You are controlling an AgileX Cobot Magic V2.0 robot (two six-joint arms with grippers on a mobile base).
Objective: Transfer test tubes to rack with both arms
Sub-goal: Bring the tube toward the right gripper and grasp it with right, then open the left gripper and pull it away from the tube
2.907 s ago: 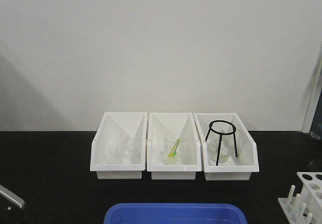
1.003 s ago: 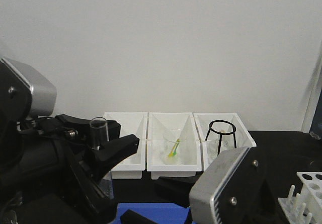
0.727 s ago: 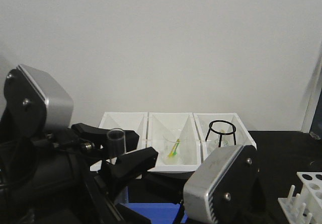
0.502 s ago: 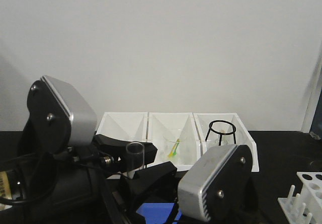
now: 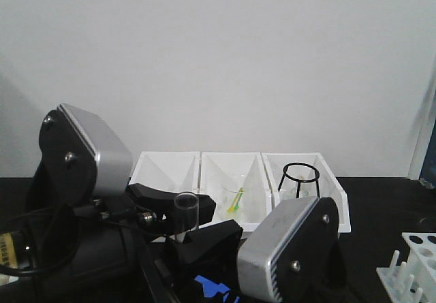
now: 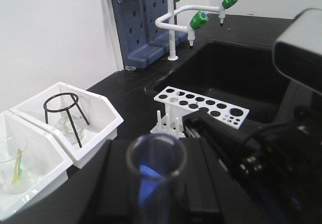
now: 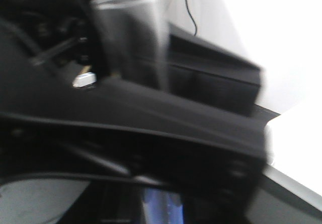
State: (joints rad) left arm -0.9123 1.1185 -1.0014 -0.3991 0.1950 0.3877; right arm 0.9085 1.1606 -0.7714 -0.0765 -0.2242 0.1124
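My left gripper is shut on a clear test tube and holds it upright, mouth up, in front of the white bins. In the left wrist view the tube's round mouth stands between the black fingers of that gripper. The white rack with round holes and pegs lies beyond it, by the sink; its corner also shows at the front view's lower right. The right arm's silver housing is close beside the left gripper. The right wrist view is blurred; it shows the tube and black gripper parts.
Three white bins stand at the back: the middle one holds a beaker with a yellow-green stick, the right one a black ring stand. A sliver of blue tray shows below. A black sink with green-tipped taps lies behind the rack.
Both arms have come up into the front view. The left gripper has carried the tube rightward toward the middle; over the last half second it hardly moved.
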